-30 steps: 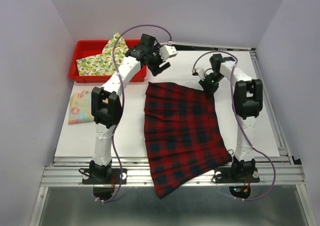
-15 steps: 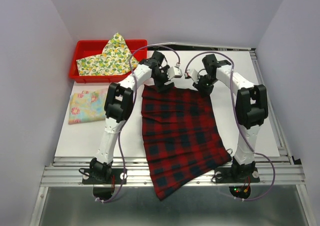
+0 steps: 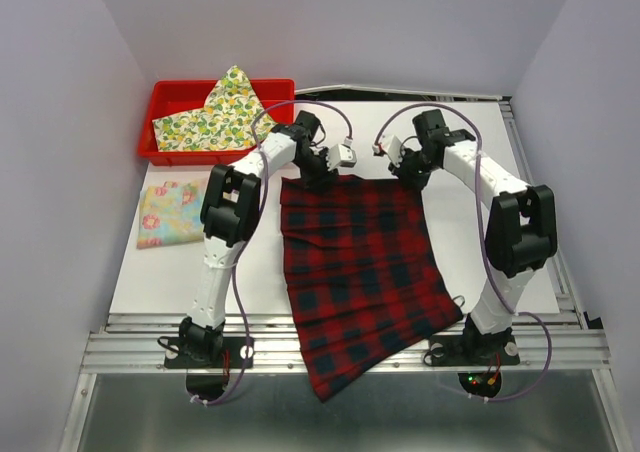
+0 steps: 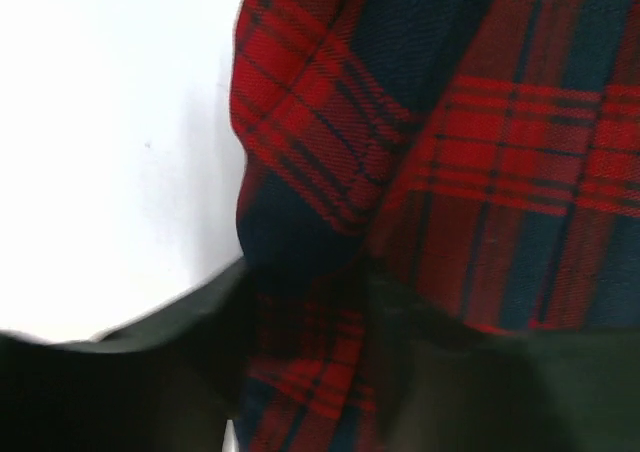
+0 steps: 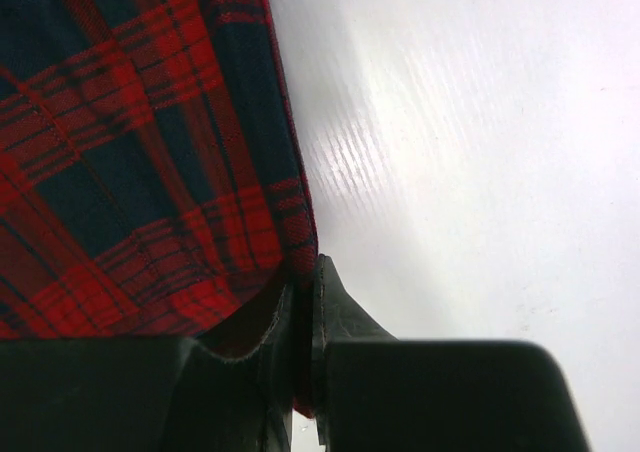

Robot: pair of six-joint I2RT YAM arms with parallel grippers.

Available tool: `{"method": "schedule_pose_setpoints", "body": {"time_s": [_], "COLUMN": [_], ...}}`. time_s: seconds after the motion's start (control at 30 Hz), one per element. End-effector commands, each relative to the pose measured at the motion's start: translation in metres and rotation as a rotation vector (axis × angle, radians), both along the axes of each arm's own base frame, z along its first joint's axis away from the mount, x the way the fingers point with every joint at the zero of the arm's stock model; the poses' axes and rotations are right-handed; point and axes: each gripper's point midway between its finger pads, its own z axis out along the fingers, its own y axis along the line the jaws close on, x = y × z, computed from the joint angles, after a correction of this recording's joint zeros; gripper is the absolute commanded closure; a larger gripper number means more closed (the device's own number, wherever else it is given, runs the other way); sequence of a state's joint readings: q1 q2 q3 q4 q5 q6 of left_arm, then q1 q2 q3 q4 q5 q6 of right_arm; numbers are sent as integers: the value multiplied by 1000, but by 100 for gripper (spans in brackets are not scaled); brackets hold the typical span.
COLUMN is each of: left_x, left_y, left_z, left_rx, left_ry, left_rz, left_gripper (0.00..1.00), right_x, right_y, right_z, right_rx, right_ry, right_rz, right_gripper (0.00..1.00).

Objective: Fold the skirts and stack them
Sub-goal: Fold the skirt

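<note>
At upper left, the red bin (image 3: 175,94) holds the lemon-print skirt (image 3: 215,114). Just below it lies the floral skirt (image 3: 172,212). At centre, the right gripper (image 5: 315,272) pinches the plaid skirt (image 3: 360,262) at its upper-right corner. The left gripper (image 3: 318,175) straddles the upper edge, in from the upper-left corner, its grip unclear.

white table (image 3: 150,272) | on it: plaid skirt (image 3: 360,262), floral skirt (image 3: 170,212), red bin (image 3: 175,97)

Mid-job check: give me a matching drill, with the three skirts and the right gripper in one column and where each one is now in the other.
1 plaid skirt
2 lemon-print skirt
3 floral skirt
4 right gripper

A in the red bin
B clamped on a far corner of cloth
C spread mid-table, near hem over the edge
D flat on the left side, in front of the bin

Pairs: 1-C, 2-A, 3-D, 4-B
</note>
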State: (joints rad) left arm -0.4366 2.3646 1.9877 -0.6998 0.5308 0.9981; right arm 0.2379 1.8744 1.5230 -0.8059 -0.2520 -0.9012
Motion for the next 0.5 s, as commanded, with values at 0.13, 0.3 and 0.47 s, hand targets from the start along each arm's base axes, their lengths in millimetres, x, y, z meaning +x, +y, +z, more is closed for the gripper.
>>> {"method": "schedule_pose_setpoints", "body": {"time_s": [0.13, 0.3, 0.47], "left_x": [7, 50, 82], "left_y": [37, 50, 69], "left_z": [8, 51, 137], "left_rx": [101, 91, -39], "left_ry": [9, -135, -382], "left_rz": [99, 255, 485], "left_gripper": [90, 100, 100], "right_x": [19, 34, 45], "right_y": [-24, -41, -50], "right_z": [22, 32, 51], "right_rx": [-20, -10, 4], "right_ry": [-155, -196, -257], "right_rz": [-94, -171, -206], "right_gripper": [99, 99, 99]}}
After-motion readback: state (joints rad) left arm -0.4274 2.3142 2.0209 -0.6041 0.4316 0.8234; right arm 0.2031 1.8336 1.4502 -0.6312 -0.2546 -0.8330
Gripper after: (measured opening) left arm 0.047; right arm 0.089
